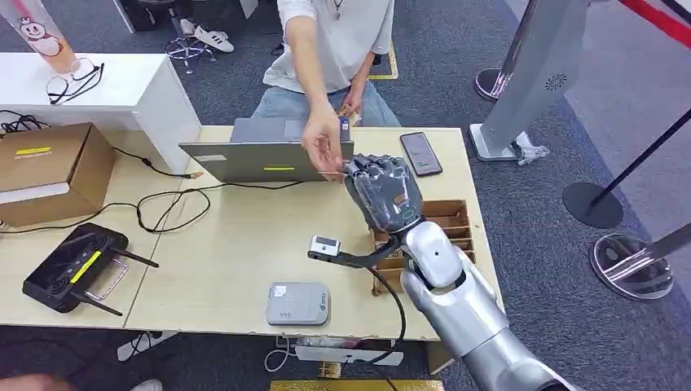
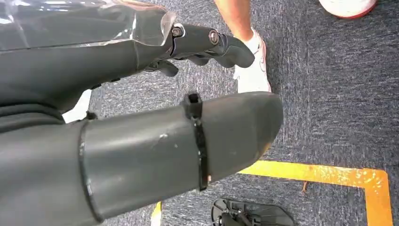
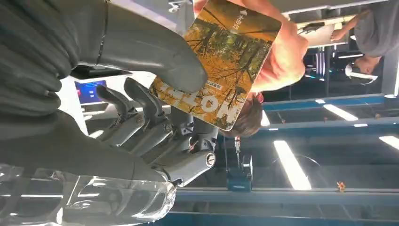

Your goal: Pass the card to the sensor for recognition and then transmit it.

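A demo area in an office or exhibition hall. Grey carpet [image 1: 456, 49], stanchions [image 1: 593, 202] with a red rope and an entry gate [image 1: 534, 77] surround a pale tabletop [image 1: 228, 244]. It carries a laptop [image 1: 265, 159], a handheld remote controller and cables.

on the table [image 1: 220, 244], a laptop [image 1: 265, 151] sits at the far edge, with a phone [image 1: 420, 152] to its right. a cardboard box [image 1: 49, 167] lies at the far left, a handheld remote controller nearer on that side. a flat sensor [image 1: 298, 303] rests at the near edge, and a compartmented tray [image 1: 452, 220] sits at the right. the right hand [image 1: 383, 191] is raised beyond the tray, its thumb pressing the card [image 3: 221, 61], touching a person's hand [image 1: 324, 147] in front of the laptop.
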Controlling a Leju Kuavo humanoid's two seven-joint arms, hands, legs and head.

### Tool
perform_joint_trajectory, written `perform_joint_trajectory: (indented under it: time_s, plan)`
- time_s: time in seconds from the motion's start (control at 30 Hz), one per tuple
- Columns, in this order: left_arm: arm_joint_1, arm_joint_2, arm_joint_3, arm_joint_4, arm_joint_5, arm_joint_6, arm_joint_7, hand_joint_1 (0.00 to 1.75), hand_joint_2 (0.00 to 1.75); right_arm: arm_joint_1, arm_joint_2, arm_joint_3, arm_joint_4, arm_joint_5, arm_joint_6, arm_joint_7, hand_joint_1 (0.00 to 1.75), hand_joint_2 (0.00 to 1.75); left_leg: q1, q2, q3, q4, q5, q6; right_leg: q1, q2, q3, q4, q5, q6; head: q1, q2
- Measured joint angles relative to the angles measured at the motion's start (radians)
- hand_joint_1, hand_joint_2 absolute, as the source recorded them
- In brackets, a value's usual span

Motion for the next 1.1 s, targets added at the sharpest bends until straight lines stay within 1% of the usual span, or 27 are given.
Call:
perform_joint_trajectory:
  time_s: [0.2,0.33,0.53,0.63,0.7,0.8,0.9,1.1]
  plan:
    - [0.001,0.0,0.0,0.0,0.0,-0.001,0.0,0.0,0.0,0.0,0.0,0.0,-0.007,-0.079,0.016,-0.036,1.75,1.75,0.0,0.0,0.0,0.0,0.0,0.0,0.0,0.0,0.0,0.0,0.0,0.0,0.0,0.0]
    - [0.001,0.0,0.0,0.0,0.0,-0.002,0.0,0.0,0.0,0.006,0.0,0.0,-0.027,-0.176,0.058,-0.075,1.75,1.75,0.0,0.0,0.0,0.0,0.0,0.0,0.0,0.0,0.0,0.0,0.0,0.0,0.0,0.0]
    - [0.002,0.0,0.0,0.0,0.0,-0.002,0.0,0.0,0.0,0.028,0.0,-0.006,-0.09,-0.412,0.197,-0.14,1.75,1.75,0.0,0.0,0.0,0.0,0.0,0.0,0.0,0.0,0.0,0.0,0.0,0.0,0.0,0.0]
    - [0.002,0.0,0.0,0.0,0.0,-0.002,-0.001,0.0,0.0,0.043,0.0,-0.011,-0.124,-0.54,0.29,-0.162,1.75,1.75,0.0,0.0,0.0,0.0,0.0,0.0,0.0,0.0,0.0,0.0,0.0,0.0,0.0,0.0]
    - [0.002,0.0,0.0,0.0,0.0,-0.002,-0.002,0.0,0.0,0.054,0.0,-0.016,-0.148,-0.645,0.372,-0.171,1.75,1.75,0.0,0.0,0.0,0.0,0.0,0.0,0.0,0.0,0.0,0.0,0.0,0.0,0.0,0.0]
    - [0.002,0.0,0.0,0.0,0.0,-0.003,-0.002,0.0,0.0,0.065,0.0,-0.03,-0.178,-0.767,0.468,-0.174,1.75,1.75,0.0,0.0,0.0,0.0,0.0,0.0,0.0,0.0,0.0,0.0,0.0,0.0,0.0,0.0]
    - [0.002,0.0,0.0,0.0,0.0,-0.008,-0.002,0.0,0.0,0.071,-0.002,-0.035,-0.197,-0.858,0.548,-0.168,1.75,1.75,0.0,0.0,0.0,0.0,0.0,0.0,0.0,0.0,0.0,0.0,0.0,0.0,0.0,0.0]
    - [0.002,0.002,0.0,0.0,-0.003,-0.014,0.0,0.0,0.0,0.084,-0.013,-0.035,-0.206,-0.982,0.675,-0.132,1.75,1.75,0.0,0.0,0.0,0.0,0.0,0.0,0.0,0.0,0.0,0.0,0.0,0.0,0.0,0.0]
